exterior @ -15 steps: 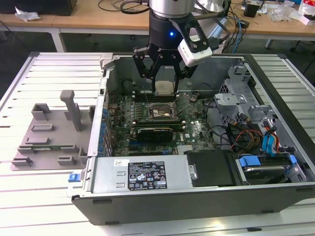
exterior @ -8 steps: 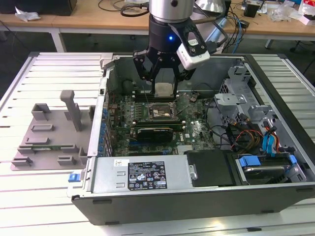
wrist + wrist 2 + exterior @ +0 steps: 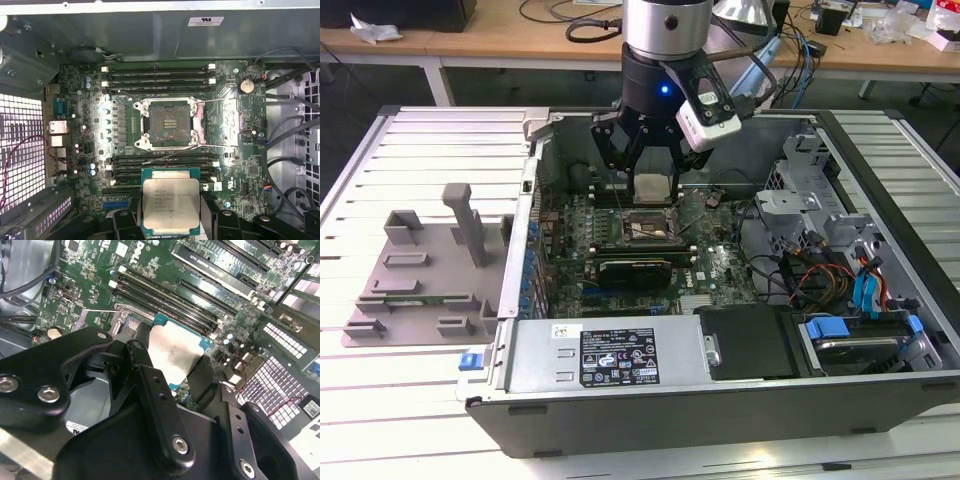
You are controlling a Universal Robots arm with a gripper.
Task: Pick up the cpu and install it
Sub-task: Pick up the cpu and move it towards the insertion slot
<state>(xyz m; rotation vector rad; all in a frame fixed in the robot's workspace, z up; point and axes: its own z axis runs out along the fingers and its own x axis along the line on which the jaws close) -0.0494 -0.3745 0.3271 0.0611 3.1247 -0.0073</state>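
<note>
Exterior view: the black two-fingered gripper (image 3: 652, 178) hangs inside the open sheet-metal computer case (image 3: 620, 400). It is clamped on the edges of the cpu (image 3: 651, 188), a thin square with a dull silver top, which it holds level above the green motherboard (image 3: 720, 265) near the socket (image 3: 645, 228). A grey moulded fixture tray (image 3: 420, 270) lies on the slatted table (image 3: 380, 400). Second wrist view: matte black fingers (image 3: 145, 370) flank the cpu (image 3: 175, 352) with its smeared lid and teal rim. First wrist view: the cpu (image 3: 171, 202) sits apart from the square, metal-framed socket (image 3: 169, 122).

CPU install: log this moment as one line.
gripper: shut on cpu | cpu: held above motherboard, metal top up | socket: empty, cpu not yet seated
</note>
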